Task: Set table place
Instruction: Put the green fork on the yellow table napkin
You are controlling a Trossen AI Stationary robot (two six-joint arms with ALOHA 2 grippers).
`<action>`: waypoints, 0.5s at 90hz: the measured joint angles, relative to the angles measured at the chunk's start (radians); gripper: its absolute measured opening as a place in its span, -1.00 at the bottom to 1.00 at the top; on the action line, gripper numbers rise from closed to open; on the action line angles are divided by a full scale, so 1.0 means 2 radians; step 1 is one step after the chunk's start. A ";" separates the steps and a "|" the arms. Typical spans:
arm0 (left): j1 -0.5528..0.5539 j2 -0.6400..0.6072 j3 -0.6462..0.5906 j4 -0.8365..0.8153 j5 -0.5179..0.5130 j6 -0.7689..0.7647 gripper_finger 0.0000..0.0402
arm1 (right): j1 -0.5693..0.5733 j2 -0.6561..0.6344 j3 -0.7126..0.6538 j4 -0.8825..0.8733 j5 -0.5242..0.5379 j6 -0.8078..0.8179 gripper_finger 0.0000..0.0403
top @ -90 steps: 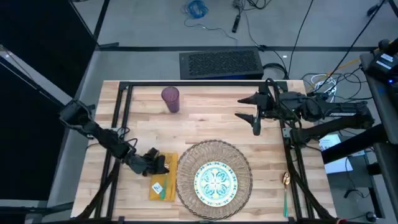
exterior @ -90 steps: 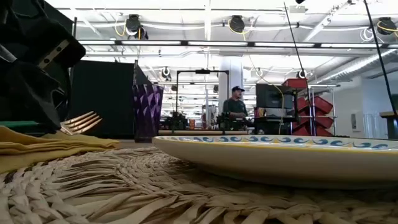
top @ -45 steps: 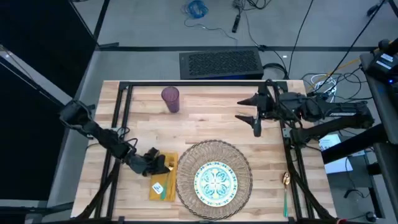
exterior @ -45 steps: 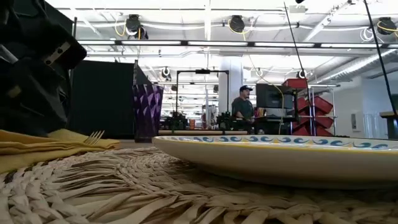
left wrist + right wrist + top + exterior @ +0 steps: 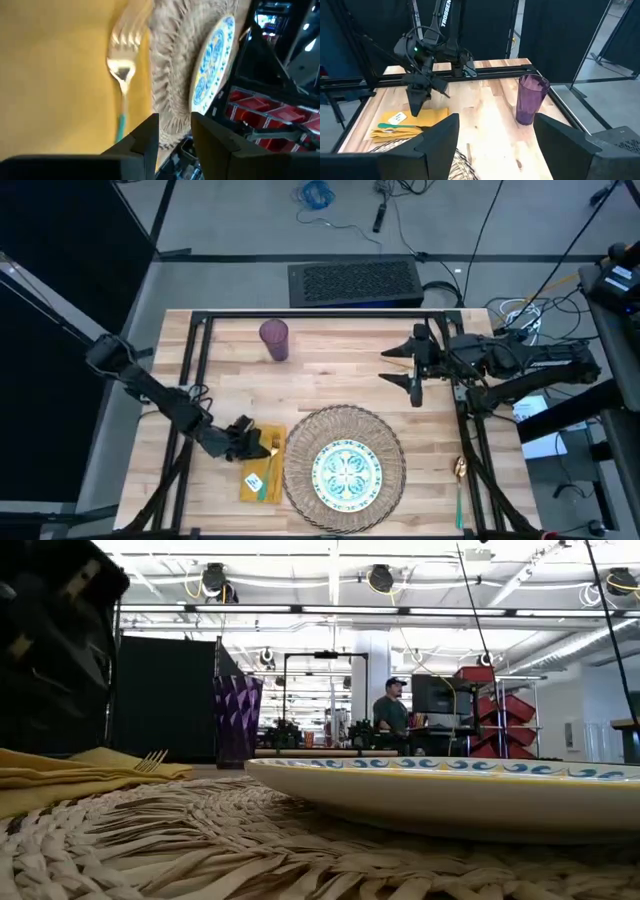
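A gold fork with a teal handle (image 5: 121, 75) lies on the yellow napkin (image 5: 260, 470), just left of the round woven mat (image 5: 345, 430). On the mat sits the blue-green patterned plate (image 5: 347, 472). My left gripper (image 5: 246, 442) hovers open over the napkin's far end, beside the fork, touching nothing. The purple tumbler (image 5: 274, 338) stands at the far left of the table. My right gripper (image 5: 400, 366) hangs open above the table's far right part. A teal-handled spoon (image 5: 459, 485) lies by the right frame rail.
Black frame rails (image 5: 300, 315) run along the table's far and side edges. A white tag (image 5: 253, 480) lies on the napkin. Bare wood (image 5: 340, 370) stretches between the tumbler and my right gripper. A person (image 5: 390, 710) stands far back in the room.
My left gripper has set the fork down: its tines, raised above the napkin a second ago, now rest on the cloth. The gripper has let go and still hovers over the napkin, beside the fork. My right gripper has shifted slightly toward the near edge.
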 joint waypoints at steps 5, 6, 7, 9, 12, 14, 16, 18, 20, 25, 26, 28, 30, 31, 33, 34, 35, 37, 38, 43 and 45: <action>-0.004 0.003 0.013 -0.032 0.012 0.000 -0.52 | 0.002 0.000 0.000 0.000 0.000 0.002 0.20; -0.005 0.004 0.015 -0.039 0.014 0.000 -0.52 | 0.002 0.000 0.000 0.000 0.000 0.002 0.20; -0.005 0.005 0.018 -0.046 0.016 -0.001 -0.52 | 0.002 0.000 0.000 0.000 0.000 0.002 0.20; -0.007 0.007 0.023 -0.060 0.019 -0.002 -0.52 | 0.003 0.000 0.000 0.000 0.000 0.002 0.20; -0.008 0.009 0.033 -0.079 0.021 -0.008 -0.52 | 0.005 0.000 0.000 0.001 0.000 0.002 0.20; -0.009 0.011 0.039 -0.091 0.022 -0.011 -0.52 | 0.006 0.000 0.000 0.002 0.000 0.002 0.20; -0.010 0.013 0.045 -0.104 0.022 -0.014 -0.52 | 0.007 0.000 0.000 0.004 0.000 0.002 0.20; -0.010 0.015 0.051 -0.117 0.022 -0.015 -0.52 | 0.008 0.000 0.000 0.005 0.000 0.002 0.20; -0.011 0.018 0.056 -0.128 0.022 -0.017 -0.52 | 0.008 0.000 0.000 0.006 0.000 0.002 0.20; -0.011 0.027 0.069 -0.147 0.022 -0.017 -0.52 | 0.011 0.000 0.000 0.008 0.001 0.002 0.20; -0.011 0.029 0.071 -0.149 0.022 -0.017 -0.52 | 0.012 0.000 0.000 0.008 0.001 0.002 0.20; -0.011 0.033 0.077 -0.152 0.022 -0.014 -0.52 | 0.012 0.000 0.000 0.008 0.001 0.002 0.20; -0.011 0.036 0.082 -0.155 0.022 -0.012 -0.52 | 0.012 0.000 0.000 0.009 0.001 0.002 0.20; -0.010 0.039 0.085 -0.155 0.022 -0.011 -0.52 | 0.012 0.000 0.000 0.009 0.000 0.002 0.20; -0.010 0.043 0.090 -0.157 0.023 -0.008 -0.52 | 0.012 0.000 0.000 0.010 0.000 0.002 0.20; -0.010 0.045 0.092 -0.158 0.023 -0.006 -0.52 | 0.012 0.000 0.000 0.010 0.000 0.002 0.20; -0.010 0.047 0.094 -0.158 0.023 -0.004 -0.52 | 0.012 0.000 0.000 0.010 0.000 0.001 0.20; -0.010 0.052 0.099 -0.162 0.025 0.000 -0.52 | 0.012 0.000 0.000 0.010 0.000 0.001 0.20; -0.010 0.055 0.101 -0.164 0.026 0.001 -0.52 | 0.012 0.000 0.000 0.010 0.000 0.000 0.20; -0.009 0.068 0.110 -0.179 0.034 0.002 -0.52 | 0.012 0.000 0.000 0.010 0.000 -0.002 0.20; -0.010 0.074 0.114 -0.184 0.037 0.002 -0.52 | 0.012 0.000 0.000 0.010 0.001 -0.003 0.20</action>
